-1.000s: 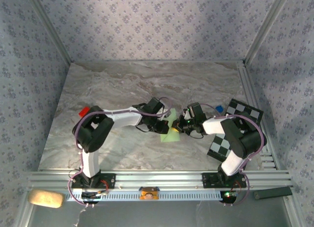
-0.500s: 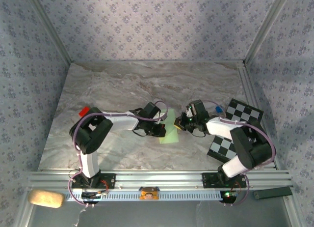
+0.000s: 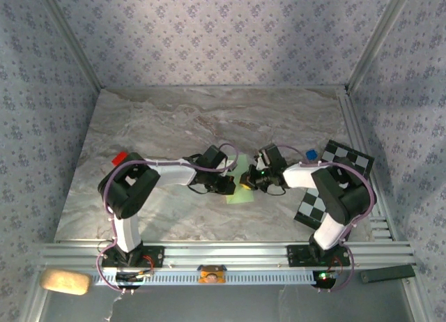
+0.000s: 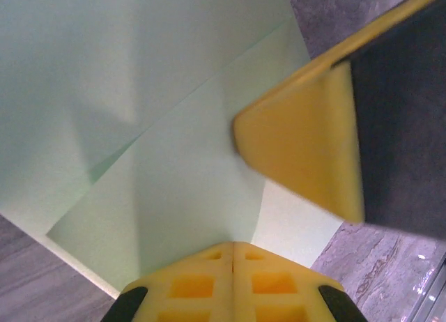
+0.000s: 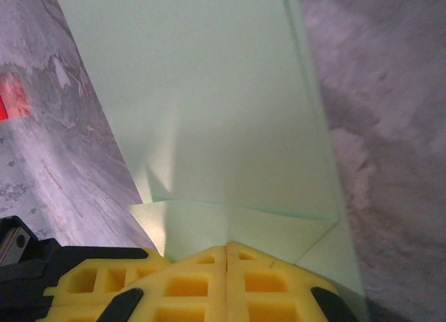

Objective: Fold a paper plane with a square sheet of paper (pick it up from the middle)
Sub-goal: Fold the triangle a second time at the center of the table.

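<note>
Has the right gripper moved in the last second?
Yes, the right gripper shifted slightly left, away from the checkered board.

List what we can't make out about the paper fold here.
- Top external: the paper is tiny and partly covered by the left gripper and right gripper; creases unreadable.
- Left wrist: a blurred yellow finger hides the paper's right side; the top and left frame edges cut it off.
- Right wrist: the top edge cuts off the paper's far end; the shut fingers hide its near tip.
- Both wrists: whether either gripper touches the paper.
</note>
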